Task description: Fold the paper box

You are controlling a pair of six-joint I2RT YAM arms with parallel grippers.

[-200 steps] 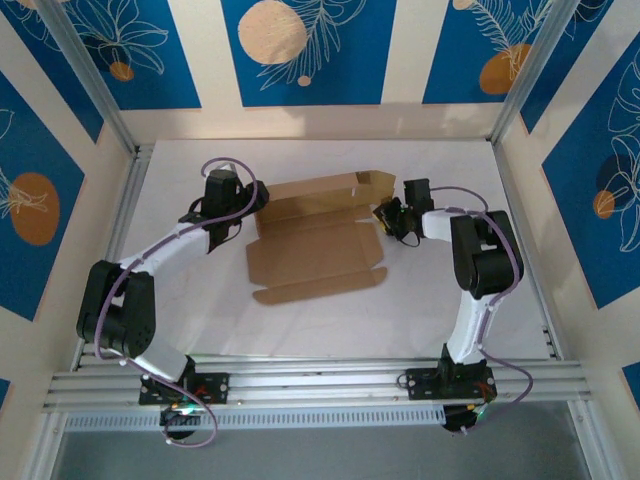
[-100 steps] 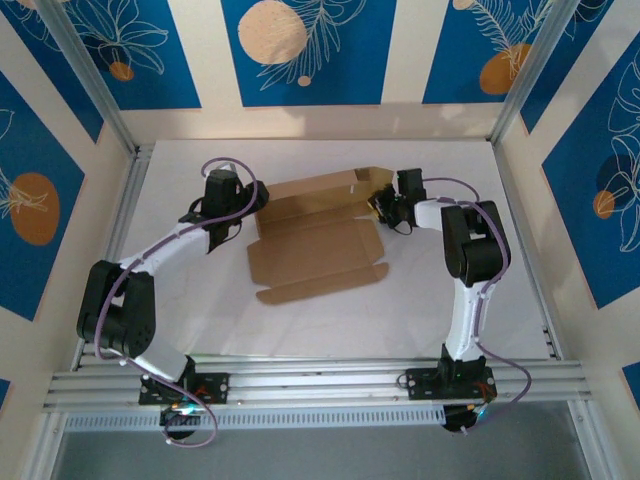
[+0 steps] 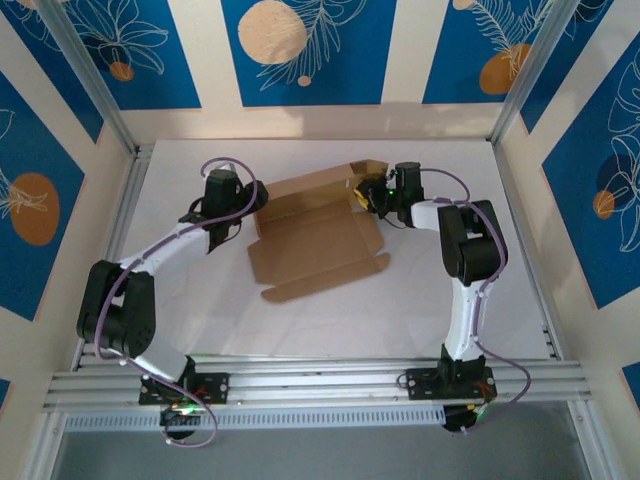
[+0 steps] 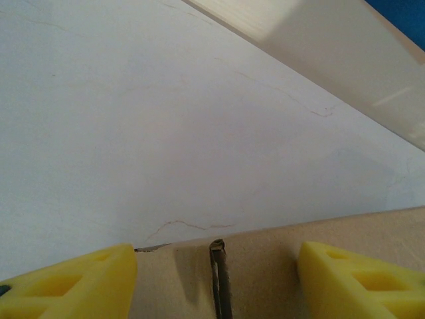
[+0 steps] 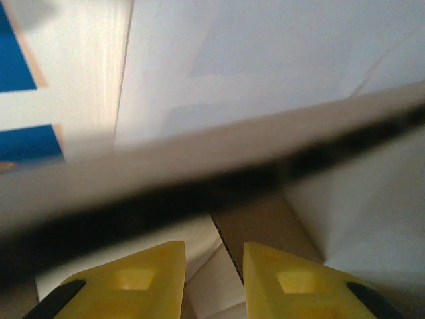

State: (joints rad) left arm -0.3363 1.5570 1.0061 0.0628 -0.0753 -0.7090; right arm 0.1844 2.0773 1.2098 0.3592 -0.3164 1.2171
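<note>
The brown paper box (image 3: 312, 240) lies mid-table as a creased sheet, its far wall and right end flap (image 3: 372, 172) raised. My left gripper (image 3: 254, 207) is at the sheet's far left corner. In the left wrist view it (image 4: 216, 282) is open, with the yellow fingers (image 4: 73, 282) wide apart over the cardboard (image 4: 265, 266) and a thin upright cardboard edge (image 4: 218, 279) between them. My right gripper (image 3: 368, 196) is at the raised far right corner. There it (image 5: 214, 279) is open with a narrow gap, and a cardboard flap's edge (image 5: 229, 249) runs into that gap.
The white table (image 3: 420, 300) is fenced by aluminium rails (image 3: 320, 380) in front and at the sides. Patterned blue and cream walls stand close behind the box. A blurred cardboard edge (image 5: 212, 179) crosses the right wrist view just above the fingers.
My right gripper has moved left and farther in against the box's far right corner. The box has swung slightly, its right end pushed away. The left arm has stayed put.
</note>
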